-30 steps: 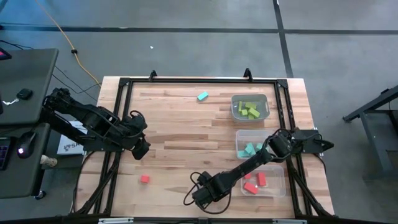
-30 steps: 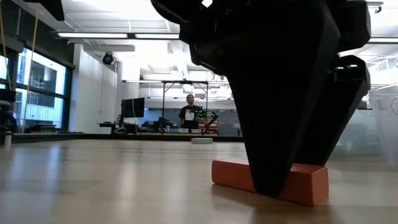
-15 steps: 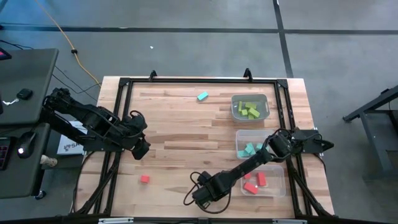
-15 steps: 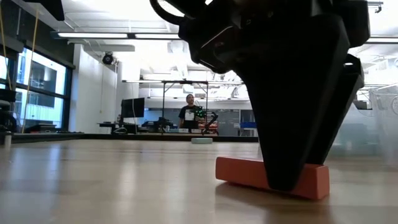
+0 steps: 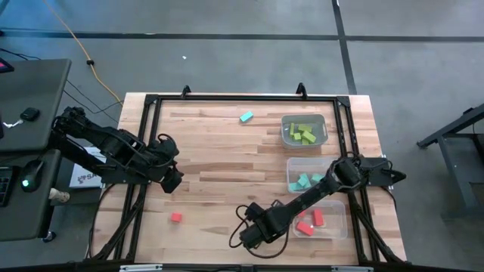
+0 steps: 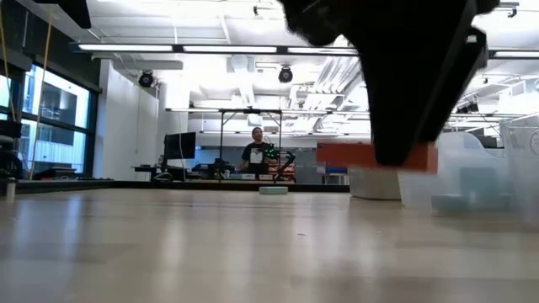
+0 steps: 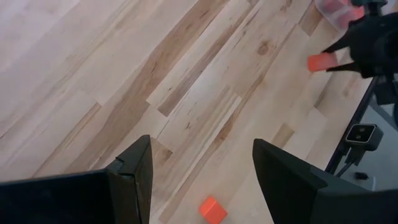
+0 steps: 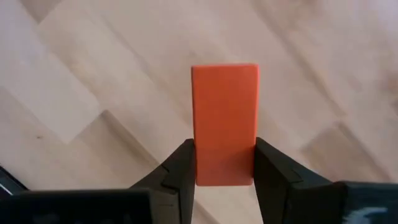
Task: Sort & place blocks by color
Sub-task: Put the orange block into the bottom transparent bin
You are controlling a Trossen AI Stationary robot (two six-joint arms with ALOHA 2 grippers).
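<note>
- Gripping a red-orange bar (image 8: pixel 224 124), the right gripper (image 8: pixel 224 163) is pinching it between both fingers (image 8: pixel 181 168), one on each long side, most of the bar sticking out past the fingertips.
- Low view is showing this bar (image 6: pixel 376 156) hanging clear above the table (image 6: pixel 168 244), not touching the wood.
- High view is placing the right gripper (image 5: pixel 255 234) over the near edge of the table (image 5: pixel 212 166), just left of the bin with red blocks (image 5: pixel 330 227).
- Left wrist view is also catching the same bar (image 7: pixel 322 61) in the far dark gripper, close to a clear bin.
- Left gripper (image 7: pixel 200 168) is hovering over the left part of the table, jaws standing wide apart, holding nothing.
- A small red-orange cube (image 5: pixel 176 217) is lying loose on the wood near the front left, also showing in the left wrist view (image 7: pixel 212 210).
- One light blue block (image 5: pixel 246 117) is sitting alone toward the far side of the table.
- Green blocks (image 5: pixel 303 132) are lying in the far clear bin (image 5: pixel 286 136); blue blocks (image 5: pixel 305 181) in the middle bin (image 5: pixel 291 164); red blocks (image 5: pixel 311 221) in the nearest bin.
- A person (image 6: pixel 255 156) is standing well behind the table in the room, seen in the low view.
</note>
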